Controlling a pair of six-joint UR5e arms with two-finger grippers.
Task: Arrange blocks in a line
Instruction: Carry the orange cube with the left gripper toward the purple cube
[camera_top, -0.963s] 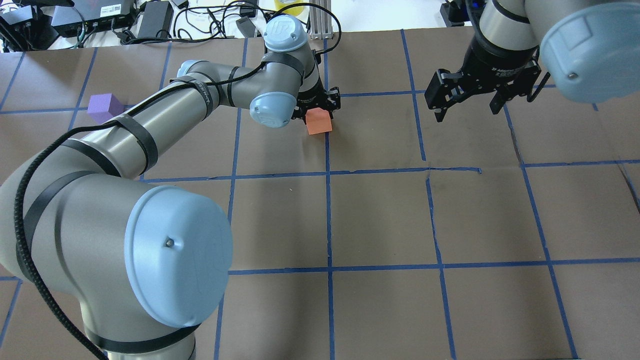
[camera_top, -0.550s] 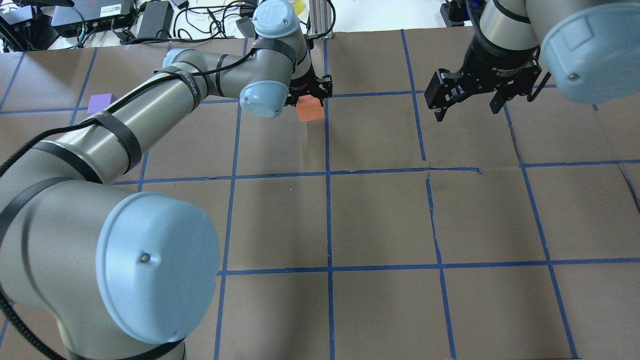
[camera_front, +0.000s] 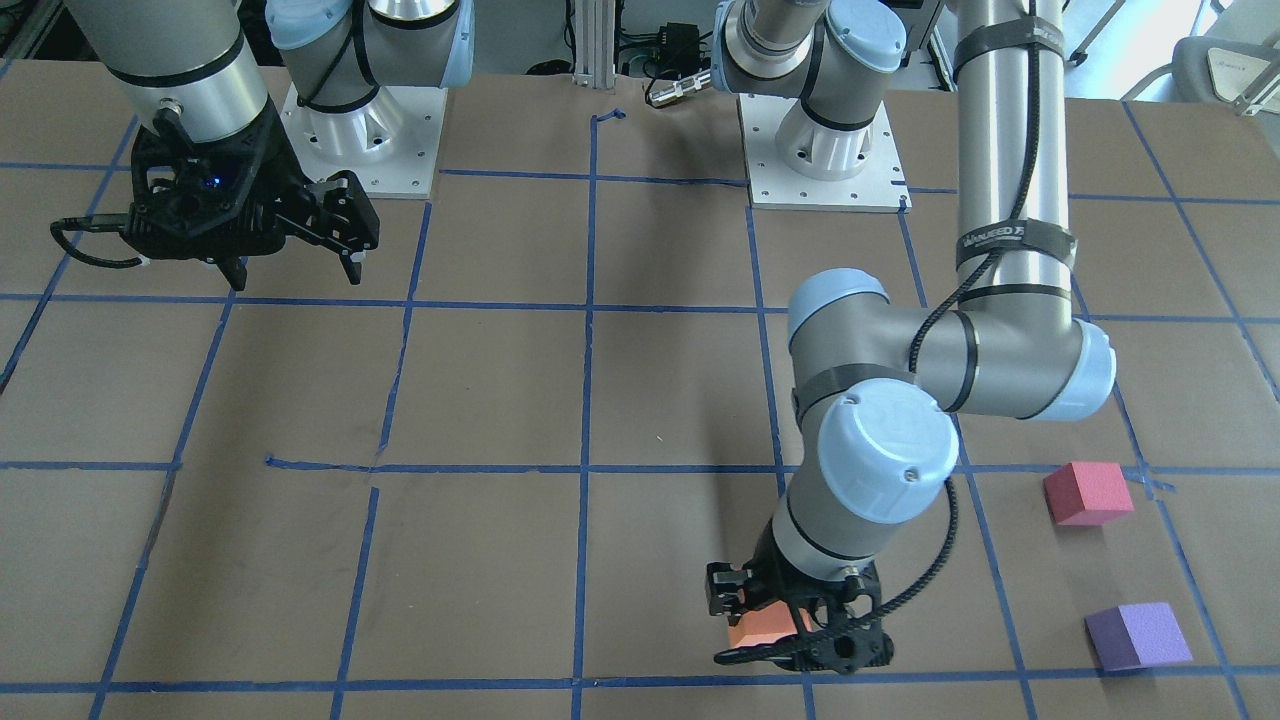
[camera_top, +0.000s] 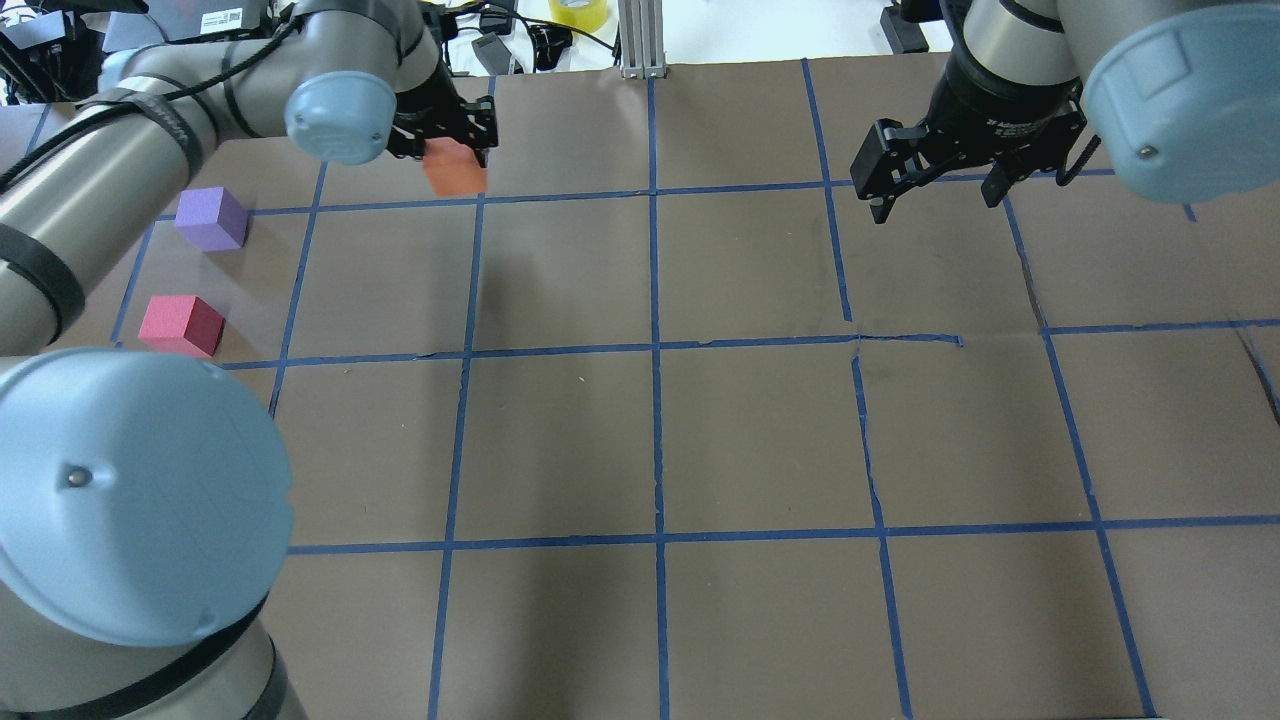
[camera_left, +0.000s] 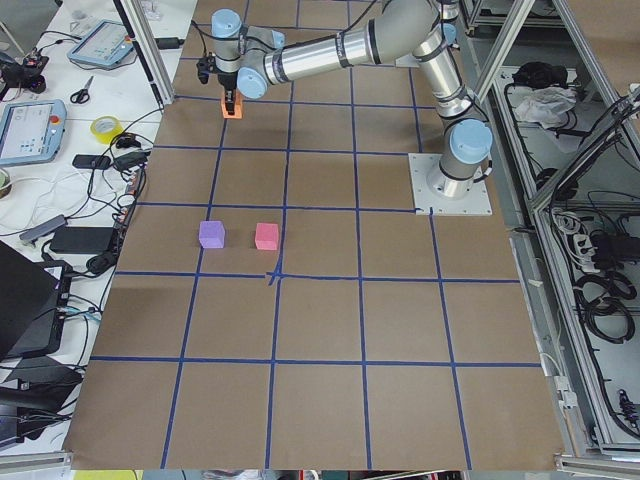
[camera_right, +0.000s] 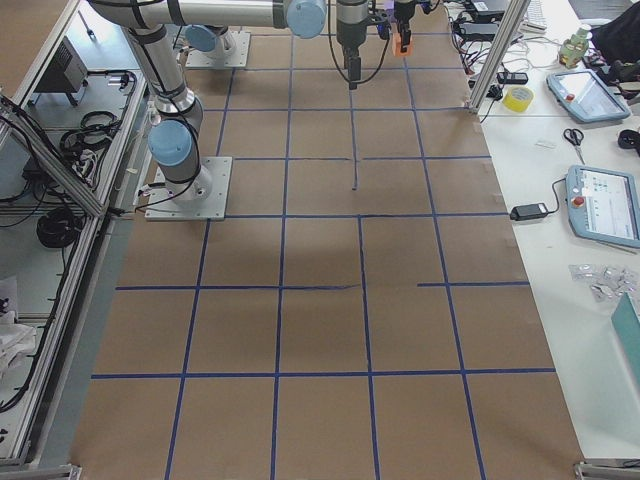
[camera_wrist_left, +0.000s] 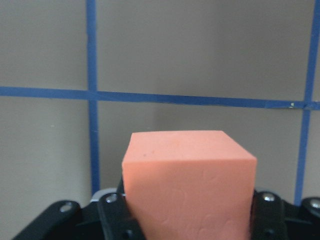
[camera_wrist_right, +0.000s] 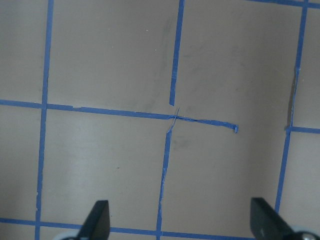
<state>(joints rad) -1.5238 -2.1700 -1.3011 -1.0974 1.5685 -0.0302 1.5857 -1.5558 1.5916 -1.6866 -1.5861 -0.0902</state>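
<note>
Pink block (camera_top: 180, 325) sits near purple block (camera_top: 211, 218). Left gripper (camera_front: 790, 640) clamps orange block (camera_front: 762, 630), unplaced, well apart from the purple one. Right gripper (camera_top: 937, 205) gapes wide, empty.

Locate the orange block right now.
Overhead view, upper left: the orange block is clamped in the left gripper near the far edge of the table. The purple block and pink block lie on the table farther left and nearer the robot.

I count three small matte foam cubes: one orange cube (camera_top: 455, 175), one pink-red cube (camera_top: 180, 325), one purple cube (camera_top: 211, 218).
</note>
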